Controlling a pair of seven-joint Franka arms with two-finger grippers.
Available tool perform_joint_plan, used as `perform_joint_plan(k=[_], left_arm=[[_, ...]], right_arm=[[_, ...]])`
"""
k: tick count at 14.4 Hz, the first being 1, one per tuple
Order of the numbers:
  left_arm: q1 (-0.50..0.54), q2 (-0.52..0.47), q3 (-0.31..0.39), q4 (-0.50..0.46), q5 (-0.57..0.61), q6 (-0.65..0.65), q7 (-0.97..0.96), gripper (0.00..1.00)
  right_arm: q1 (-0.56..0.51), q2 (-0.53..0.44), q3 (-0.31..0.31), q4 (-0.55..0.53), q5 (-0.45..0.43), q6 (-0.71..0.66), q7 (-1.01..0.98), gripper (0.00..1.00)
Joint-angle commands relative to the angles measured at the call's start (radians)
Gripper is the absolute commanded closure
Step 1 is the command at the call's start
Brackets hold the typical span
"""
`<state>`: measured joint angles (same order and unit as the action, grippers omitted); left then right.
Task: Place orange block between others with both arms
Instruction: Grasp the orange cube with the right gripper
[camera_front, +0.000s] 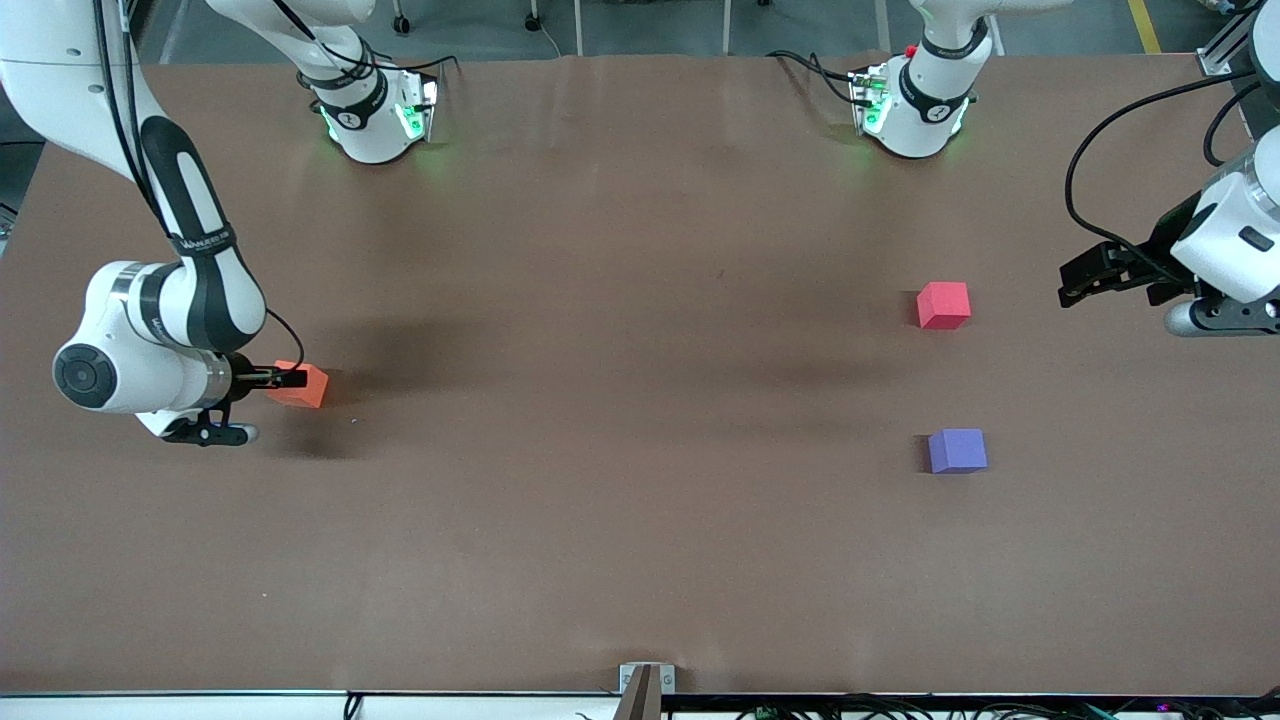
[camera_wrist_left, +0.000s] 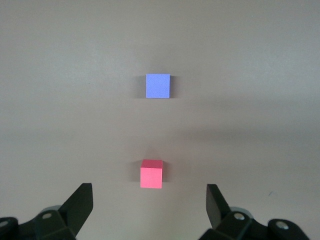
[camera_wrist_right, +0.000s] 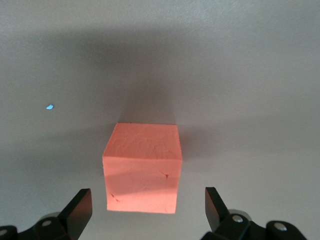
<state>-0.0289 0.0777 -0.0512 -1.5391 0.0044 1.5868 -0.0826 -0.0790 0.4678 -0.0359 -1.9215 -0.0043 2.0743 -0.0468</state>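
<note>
Right hand (camera_front: 290, 378) spread wide at small matte orange cube (camera_front: 303, 385) on table (camera_front: 600, 500); left hand (camera_front: 1085, 280) likewise spread, near pinkish-red cube (camera_front: 943, 305).

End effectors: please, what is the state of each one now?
Left end effector: open, holding nothing, over the table near the red block.
Right end effector: open, at the orange block, not gripping it.

A brown table (camera_front: 600, 550) spans the view, grey floor (camera_front: 650, 25) above it, cables (camera_front: 900, 708) along its near edge.
</note>
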Motion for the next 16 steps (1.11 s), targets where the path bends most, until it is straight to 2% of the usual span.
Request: perform_joint_plan(k=[1,8,9,14,16], left_arm=[[0.003,-0.001,-0.003,0.008,0.014,0.002,-0.002,0.00],[0.003,-0.003,0.001,0.008,0.017,0.002,0.000,0.00],[0.003,-0.003,0.001,0.007,0.017,0.002,0.000,0.00],[0.003,-0.003,0.001,0.005,0.017,0.001,0.000,0.00],[0.003,-0.003,0.001,0.005,0.017,0.002,0.000,0.00]], right_arm=[[-0.001,0.017,0.005,-0.008,0.043,0.027,0.005,0.01],[-0.010,0.063,0.004,-0.008,0.033,0.089,0.001,0.01],[-0.012,0.067,0.004,-0.008,0.033,0.084,0.001,0.14],[-0.013,0.077,0.004,-0.007,0.033,0.027,-0.021,0.55],[0.002,0.075,0.005,0.012,0.032,0.015,-0.140,0.64]])
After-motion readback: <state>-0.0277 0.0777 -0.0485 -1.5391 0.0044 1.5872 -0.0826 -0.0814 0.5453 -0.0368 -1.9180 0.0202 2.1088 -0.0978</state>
